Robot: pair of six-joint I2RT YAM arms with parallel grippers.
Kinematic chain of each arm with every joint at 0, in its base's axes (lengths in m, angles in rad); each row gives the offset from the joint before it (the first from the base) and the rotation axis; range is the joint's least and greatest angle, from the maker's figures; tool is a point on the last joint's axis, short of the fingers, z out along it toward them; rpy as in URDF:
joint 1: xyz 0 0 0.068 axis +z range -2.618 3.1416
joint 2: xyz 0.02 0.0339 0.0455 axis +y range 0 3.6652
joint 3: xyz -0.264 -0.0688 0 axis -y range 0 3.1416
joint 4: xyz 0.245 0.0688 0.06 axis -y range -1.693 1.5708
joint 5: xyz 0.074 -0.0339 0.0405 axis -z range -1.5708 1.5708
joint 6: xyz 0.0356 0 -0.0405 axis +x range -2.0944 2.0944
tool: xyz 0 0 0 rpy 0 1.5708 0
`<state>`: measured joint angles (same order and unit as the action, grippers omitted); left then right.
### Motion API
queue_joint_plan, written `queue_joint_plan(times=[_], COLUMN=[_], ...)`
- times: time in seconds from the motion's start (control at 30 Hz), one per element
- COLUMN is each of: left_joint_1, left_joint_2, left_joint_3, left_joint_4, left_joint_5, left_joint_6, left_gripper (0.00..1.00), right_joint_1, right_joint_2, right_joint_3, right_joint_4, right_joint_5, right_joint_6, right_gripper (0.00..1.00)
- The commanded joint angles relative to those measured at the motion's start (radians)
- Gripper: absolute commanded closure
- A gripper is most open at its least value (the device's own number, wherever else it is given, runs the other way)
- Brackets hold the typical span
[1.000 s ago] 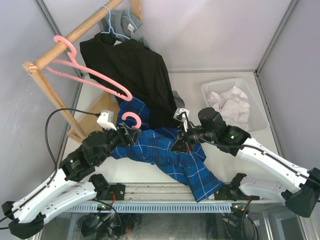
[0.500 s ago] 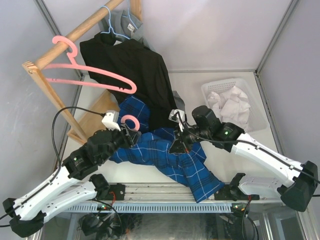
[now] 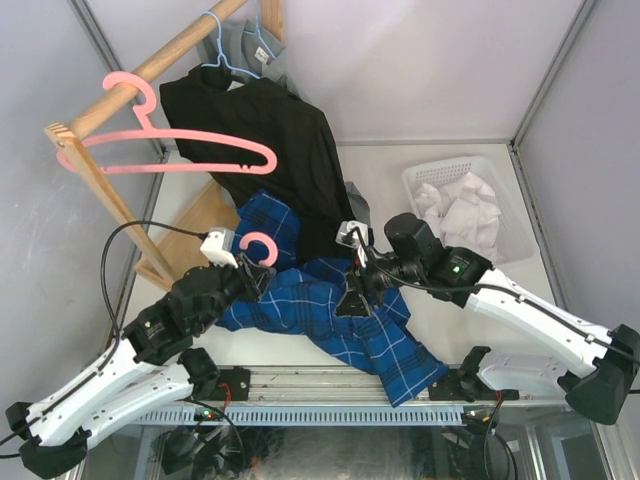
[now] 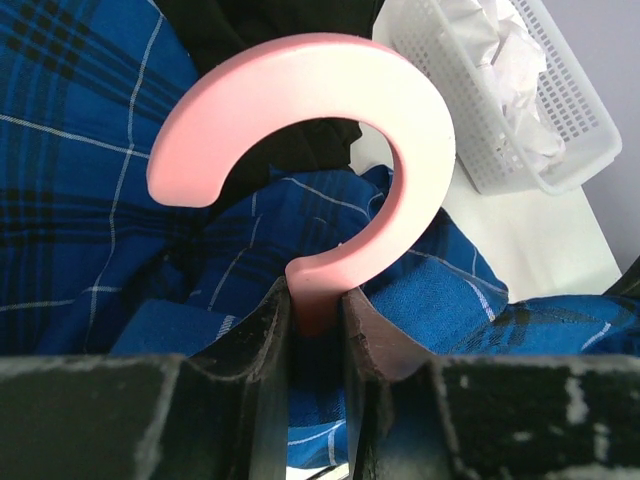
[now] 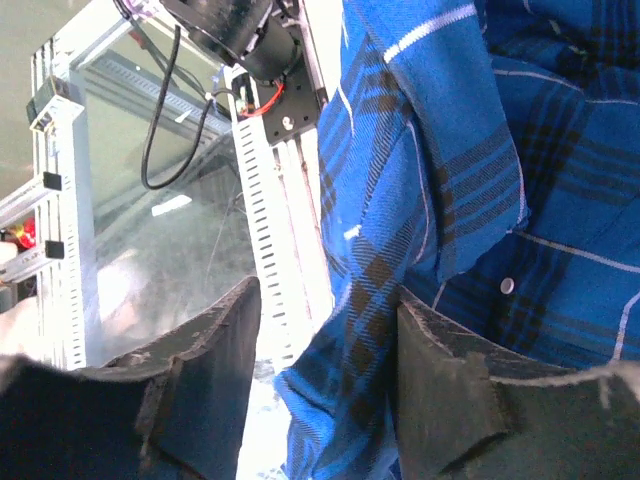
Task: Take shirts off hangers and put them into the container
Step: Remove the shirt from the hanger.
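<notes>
The blue plaid shirt (image 3: 330,310) lies crumpled at the table's near edge with one end hanging over it. A pink hanger is still inside it, and only the thick hook (image 3: 260,245) sticks out. My left gripper (image 3: 254,272) is shut on the hook's stem (image 4: 315,295). My right gripper (image 3: 356,296) stands open over the shirt's middle, and a fold of plaid cloth (image 5: 370,300) lies loosely between its jaws. The white shirt (image 3: 465,210) lies in the container (image 3: 447,164) at the right. The black shirt (image 3: 270,140) hangs on a light-blue hanger (image 3: 215,50), with the grey shirt (image 3: 250,45) behind it.
A wooden rack (image 3: 160,65) slants across the back left, its foot (image 3: 195,225) on the table. An empty pink hanger (image 3: 170,155) dangles from its rail. The black shirt's hem droops onto the plaid shirt. The left wrist view shows the container (image 4: 570,120) beyond the hook.
My left gripper has closed on the pink hook. My right gripper has opened and let go of the plaid cloth. The empty pink hanger on the rail has swung more level.
</notes>
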<state>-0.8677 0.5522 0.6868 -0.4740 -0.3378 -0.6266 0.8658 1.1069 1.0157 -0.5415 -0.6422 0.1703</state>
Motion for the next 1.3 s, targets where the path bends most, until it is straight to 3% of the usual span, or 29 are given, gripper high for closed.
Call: queue_joint_plan(times=[0.0, 0.3, 0.63, 0.7, 0.9, 1.1, 1.27], left_joint_1=[0.006, 0.006, 0.006, 0.006, 0.006, 0.008, 0.015], left_joint_2=[-0.033, -0.007, -0.008, -0.007, -0.031, -0.067, -0.056], left_joint_3=[-0.013, 0.009, 0.024, 0.028, 0.024, 0.038, 0.062], left_joint_4=[0.047, 0.051, 0.066, 0.066, 0.005, -0.182, -0.264], left_joint_5=[-0.013, 0.144, 0.254, 0.255, 0.106, -0.211, -0.319], left_joint_6=[0.021, 0.096, 0.155, 0.163, 0.133, 0.042, -0.013], left_gripper=[0.98, 1.0, 1.0, 1.0, 0.99, 1.0, 1.0], right_joint_1=[0.015, 0.016, 0.033, 0.035, 0.035, 0.038, 0.042], right_joint_2=[-0.017, 0.088, 0.24, 0.265, 0.256, 0.15, 0.04], right_joint_3=[0.036, 0.042, 0.051, 0.05, 0.051, 0.05, 0.05], right_joint_4=[0.071, 0.242, 0.474, 0.525, 0.502, 0.348, 0.243], right_joint_5=[0.014, 0.094, -0.079, -0.112, -0.115, 0.057, 0.045], right_joint_6=[0.011, 0.143, 0.292, 0.321, 0.293, 0.223, 0.088], right_gripper=[0.46, 0.35, 0.35, 0.45, 0.99, 1.0, 1.0])
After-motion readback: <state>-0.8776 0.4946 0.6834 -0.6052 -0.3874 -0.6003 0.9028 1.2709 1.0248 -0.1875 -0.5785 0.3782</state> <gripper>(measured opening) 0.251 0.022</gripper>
